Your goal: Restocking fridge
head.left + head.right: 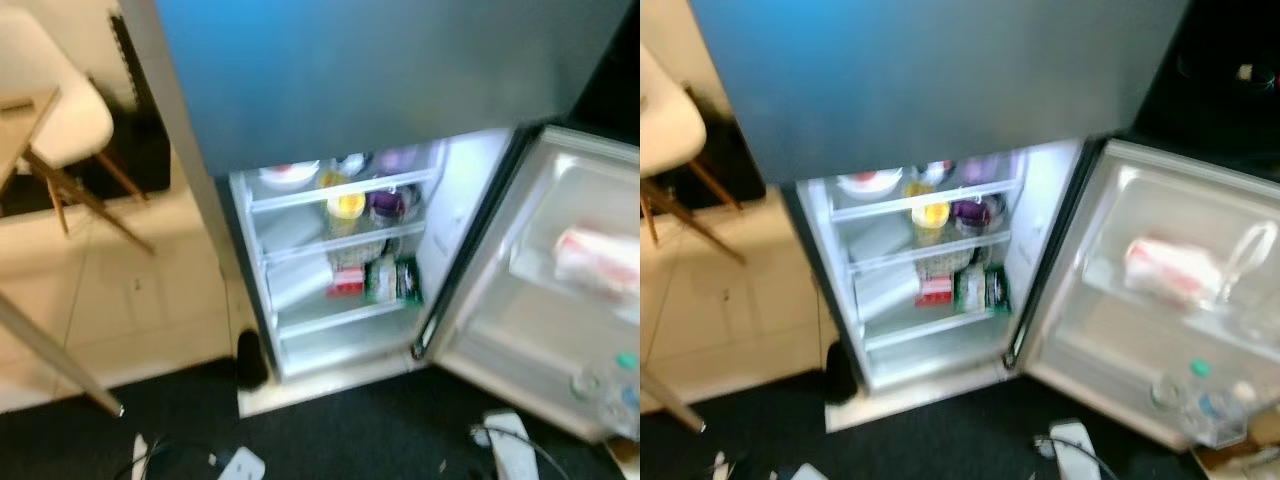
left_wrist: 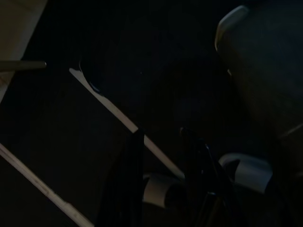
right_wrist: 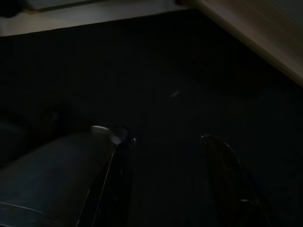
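A white chair point(image 1: 60, 110) was seen at far left. The fridge point(image 1: 340, 270) stood open at centre, its shelves stocked, its door point(image 1: 545, 290) swung right. The left gripper point(image 2: 161, 142) and right gripper point(image 3: 165, 151) were held empty over dark floor point(image 1: 350, 430), fingers parted.

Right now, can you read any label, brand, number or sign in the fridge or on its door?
No text can be read; the pictures are blurred.
Red and white packet on the fridge door: print blurred.
Red box and green packs on the shelf: labels blurred.
Yellow tub: nothing legible.
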{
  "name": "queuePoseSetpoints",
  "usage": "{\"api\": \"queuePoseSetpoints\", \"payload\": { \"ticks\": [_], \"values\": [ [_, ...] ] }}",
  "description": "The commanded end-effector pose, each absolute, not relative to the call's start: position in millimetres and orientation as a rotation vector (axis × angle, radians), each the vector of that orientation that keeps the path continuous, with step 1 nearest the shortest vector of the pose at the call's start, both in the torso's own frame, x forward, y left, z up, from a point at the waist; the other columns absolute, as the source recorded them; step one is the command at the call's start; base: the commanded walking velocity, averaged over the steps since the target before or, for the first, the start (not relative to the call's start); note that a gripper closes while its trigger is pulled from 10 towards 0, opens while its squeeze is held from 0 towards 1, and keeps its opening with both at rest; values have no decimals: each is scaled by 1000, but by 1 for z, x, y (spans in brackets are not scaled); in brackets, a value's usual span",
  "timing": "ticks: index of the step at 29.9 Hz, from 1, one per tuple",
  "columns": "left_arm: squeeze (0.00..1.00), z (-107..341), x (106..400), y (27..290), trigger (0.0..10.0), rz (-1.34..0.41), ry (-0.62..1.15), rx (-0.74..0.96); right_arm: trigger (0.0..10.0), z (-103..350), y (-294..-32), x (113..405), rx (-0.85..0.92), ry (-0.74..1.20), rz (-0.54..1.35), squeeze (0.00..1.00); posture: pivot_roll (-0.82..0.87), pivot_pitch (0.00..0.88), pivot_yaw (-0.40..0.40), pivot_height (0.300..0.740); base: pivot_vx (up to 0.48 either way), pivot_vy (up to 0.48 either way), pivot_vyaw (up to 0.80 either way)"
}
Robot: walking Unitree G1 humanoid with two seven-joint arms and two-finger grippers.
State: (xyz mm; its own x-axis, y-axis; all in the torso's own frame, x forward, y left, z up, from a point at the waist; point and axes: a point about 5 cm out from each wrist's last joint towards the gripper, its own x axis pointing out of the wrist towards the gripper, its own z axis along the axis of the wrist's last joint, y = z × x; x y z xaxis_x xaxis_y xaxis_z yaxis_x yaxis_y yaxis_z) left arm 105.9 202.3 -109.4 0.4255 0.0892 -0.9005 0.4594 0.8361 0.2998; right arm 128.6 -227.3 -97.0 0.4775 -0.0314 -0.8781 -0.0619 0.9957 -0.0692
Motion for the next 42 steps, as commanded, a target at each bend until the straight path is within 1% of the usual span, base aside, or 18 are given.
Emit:
{"api": "queuePoseSetpoints", "payload": {
  "ticks": [1, 4, 18, 23, 42],
  "values": [
    [243, -111, 107, 191, 10000, -277, 1107, 528, 10000, -97, -224, 130, -87, 1066, 22, 0, 5, 0, -54, 740, -334, 0, 0],
    [247, -111, 107, 191, 10000, -277, 1107, 529, 10000, -97, -224, 130, -88, 1067, 22, 0, 5, 0, -54, 740, -325, 0, 0],
    [243, -111, 106, 191, 10000, -273, 1105, 534, 10000, -96, -223, 132, -64, 1044, 25, 0, 5, 0, -52, 740, 0, 0, 0],
    [243, -111, 106, 191, 10000, -272, 1106, 534, 10000, -96, -224, 132, -89, 1051, 41, 0, 7, 0, -54, 740, 0, 0, 0],
    [247, -111, 106, 192, 10000, -274, 1107, 536, 10000, -97, -223, 130, -115, 1065, 39, 0, 8, 0, -54, 740, 0, 0, 800]
  ]
}}
